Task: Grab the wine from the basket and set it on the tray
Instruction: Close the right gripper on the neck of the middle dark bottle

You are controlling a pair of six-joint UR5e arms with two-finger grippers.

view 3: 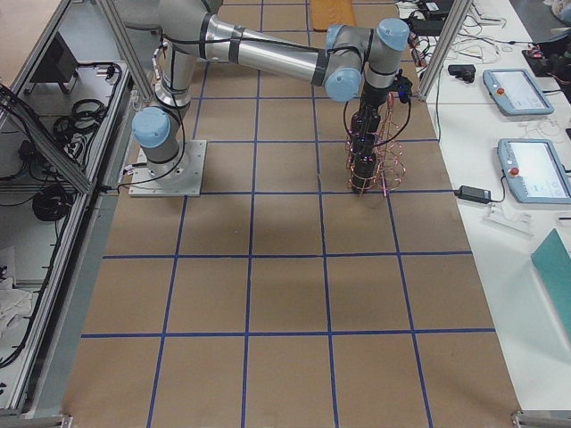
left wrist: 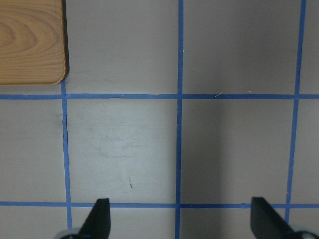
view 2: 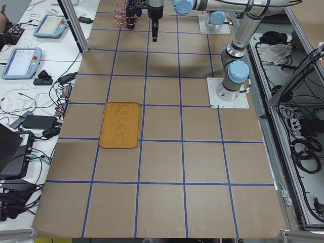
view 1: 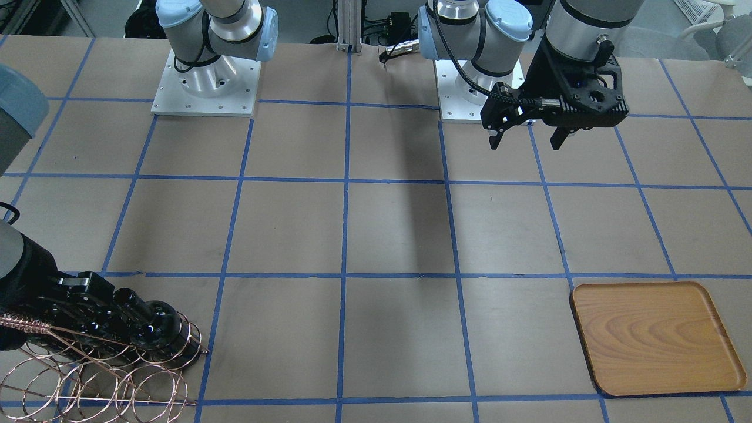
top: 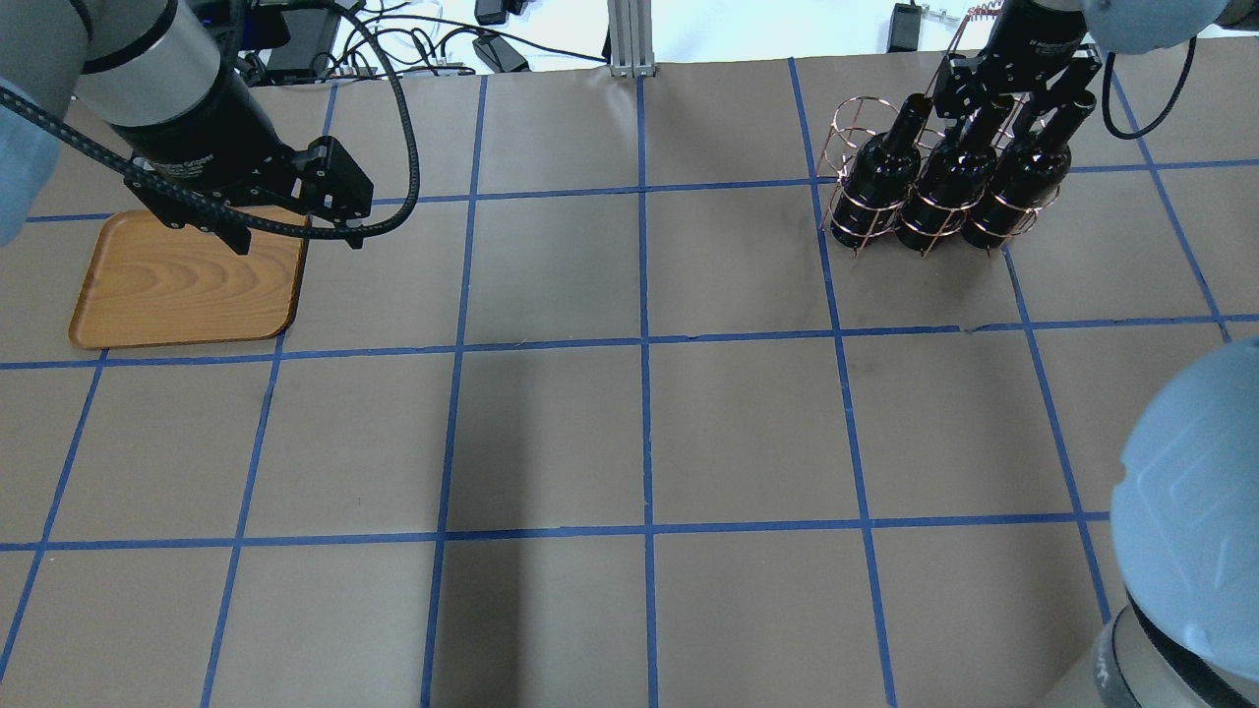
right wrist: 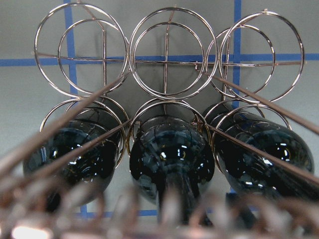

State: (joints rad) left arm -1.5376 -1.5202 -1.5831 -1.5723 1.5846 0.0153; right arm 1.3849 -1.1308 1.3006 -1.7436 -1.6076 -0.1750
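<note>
R gripper over mid wine in basket.
Its jaws unclear; L gripper spread, near tray.

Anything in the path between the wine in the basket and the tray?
Nothing on the table shows between the basket and the tray, and the tray is bare. The left end effector, open, hangs above the table beside the tray's corner; it might crowd the drop-off.
</note>
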